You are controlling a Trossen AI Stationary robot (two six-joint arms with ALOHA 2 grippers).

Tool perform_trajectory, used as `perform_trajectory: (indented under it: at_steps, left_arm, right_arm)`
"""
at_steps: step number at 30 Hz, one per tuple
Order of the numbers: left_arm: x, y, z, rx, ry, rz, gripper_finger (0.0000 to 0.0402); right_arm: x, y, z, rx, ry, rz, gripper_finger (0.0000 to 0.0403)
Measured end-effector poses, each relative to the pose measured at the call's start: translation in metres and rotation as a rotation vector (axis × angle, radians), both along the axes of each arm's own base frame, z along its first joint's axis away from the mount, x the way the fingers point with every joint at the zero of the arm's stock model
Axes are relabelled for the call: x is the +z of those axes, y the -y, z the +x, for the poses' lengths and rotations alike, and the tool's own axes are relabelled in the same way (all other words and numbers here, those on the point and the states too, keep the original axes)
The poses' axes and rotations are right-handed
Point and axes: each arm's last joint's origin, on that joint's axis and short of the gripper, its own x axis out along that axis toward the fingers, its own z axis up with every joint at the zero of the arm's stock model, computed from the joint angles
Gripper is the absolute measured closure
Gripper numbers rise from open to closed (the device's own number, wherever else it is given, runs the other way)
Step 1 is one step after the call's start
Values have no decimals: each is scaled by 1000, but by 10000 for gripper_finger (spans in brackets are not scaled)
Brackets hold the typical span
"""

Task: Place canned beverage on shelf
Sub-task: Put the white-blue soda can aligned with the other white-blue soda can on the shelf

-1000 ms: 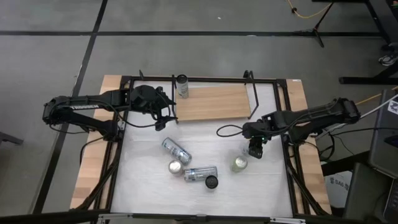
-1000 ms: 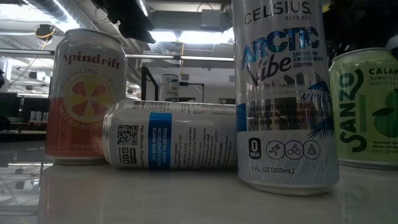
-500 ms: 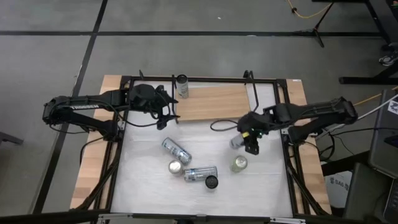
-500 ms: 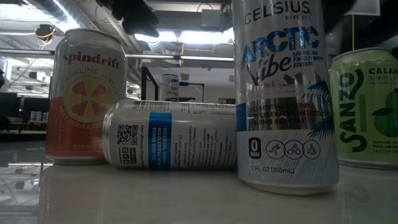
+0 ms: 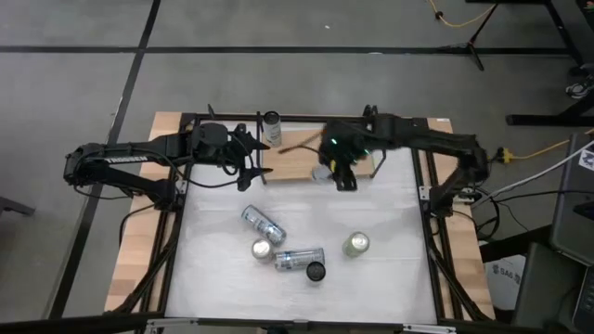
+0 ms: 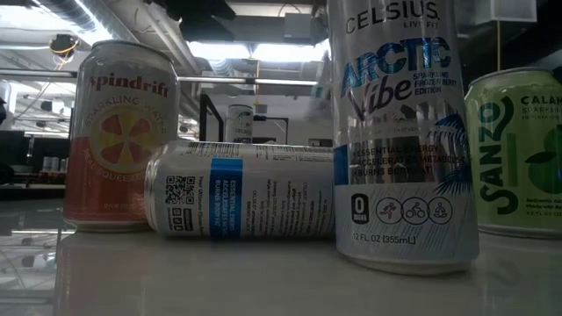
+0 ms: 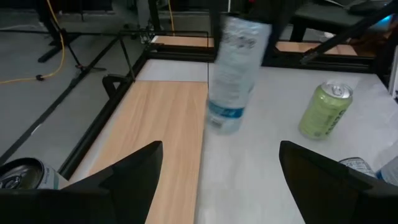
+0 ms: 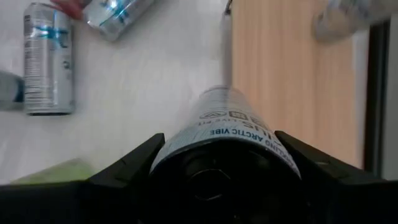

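The shelf (image 5: 306,153) is a light-wood board with black wire uprights at the table's far side. One can (image 5: 272,125) stands on its far left corner. My right gripper (image 5: 339,170) is shut on a silver-and-blue can (image 7: 233,74) over the shelf's near edge. My left gripper (image 7: 217,180) hovers open at the shelf's left end and holds nothing. A green can (image 5: 356,244) stands on the white tabletop. My right gripper pinches the silver-and-blue can by its side walls near the upper end (image 8: 230,134), one finger (image 8: 127,165) on either side. The fingers come down from above, slanting. The can hangs below them nearly upright, a little tilted and lifted clear, with its lower end (image 7: 224,124) at the shelf's near edge.
On the tabletop's near half, two silver cans lie on their sides (image 5: 263,224) (image 5: 298,259). An orange can (image 5: 262,249) and a tall Celsius can (image 5: 316,271) stand beside them. The shelf's black wire upright (image 5: 379,139) is close to my right arm.
My right gripper has risen from beside the green can. It has swung toward the table's far edge and left, rolling its wrist, and has carried the silver-and-blue can up off the tabletop to the shelf's near edge.
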Motion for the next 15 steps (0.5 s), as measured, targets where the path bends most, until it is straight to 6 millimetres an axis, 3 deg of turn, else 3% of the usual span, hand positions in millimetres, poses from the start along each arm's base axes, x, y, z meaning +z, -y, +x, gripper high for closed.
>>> perform_trajectory:
  at_steps: [7,15]
  left_arm:
    - [0,0,0,1,0,-1,87]
    - [0,0,0,1,-2,-2,87]
  right_arm:
    - [-15,41,33,54,-101,-36,151]
    - [-47,66,48,62,-193,-11,151]
